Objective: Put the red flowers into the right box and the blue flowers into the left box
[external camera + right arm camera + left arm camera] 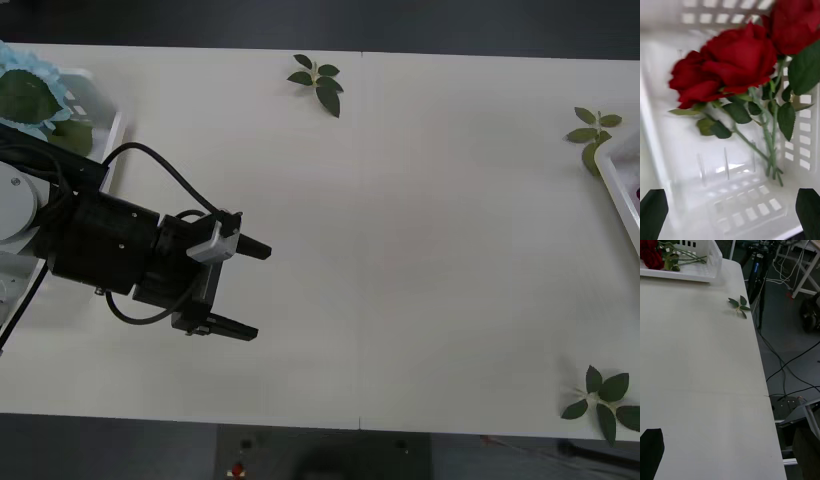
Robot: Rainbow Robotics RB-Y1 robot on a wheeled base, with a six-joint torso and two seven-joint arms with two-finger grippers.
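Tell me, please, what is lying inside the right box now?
The red flowers lie inside the right box, stems crossing near one slotted wall. The floor beneath the blooms and leaves is bare.

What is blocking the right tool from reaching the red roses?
Nothing visible. The deep-red artificial roses lie in the white slotted plastic basket, with only bare basket floor between them and the open right tool. The left tool hovers over the white table.
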